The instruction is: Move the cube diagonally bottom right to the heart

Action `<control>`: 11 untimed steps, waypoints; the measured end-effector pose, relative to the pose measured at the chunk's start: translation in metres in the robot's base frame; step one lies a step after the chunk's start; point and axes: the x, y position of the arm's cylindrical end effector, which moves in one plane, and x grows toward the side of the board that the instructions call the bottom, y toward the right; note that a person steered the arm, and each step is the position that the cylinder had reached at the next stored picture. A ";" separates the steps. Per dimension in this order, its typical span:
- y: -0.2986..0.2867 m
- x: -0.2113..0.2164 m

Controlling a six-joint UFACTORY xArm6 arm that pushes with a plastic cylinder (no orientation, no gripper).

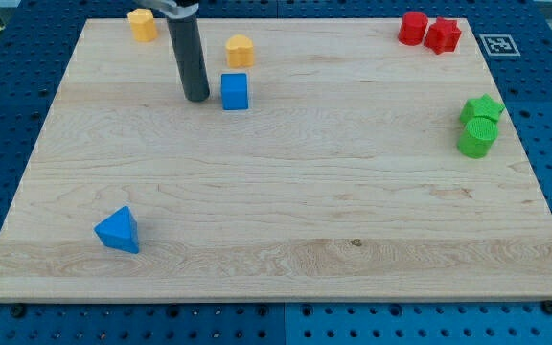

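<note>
A blue cube [235, 91] sits near the view's top, left of centre. A yellow heart-shaped block [241, 50] lies just above it, a small gap between them. My tip [197, 97] rests on the board just left of the blue cube, a narrow gap apart. The dark rod rises from it to the view's top edge.
A second yellow block [143, 24] sits at the top left. A blue triangular block [119, 230] lies at the lower left. Two red blocks [428, 32] stand at the top right. Two green blocks [479, 125] stand at the right edge of the wooden board [286, 192].
</note>
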 end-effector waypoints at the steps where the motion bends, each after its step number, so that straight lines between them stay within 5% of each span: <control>1: 0.029 0.010; 6: 0.142 0.057; 11: 0.142 -0.012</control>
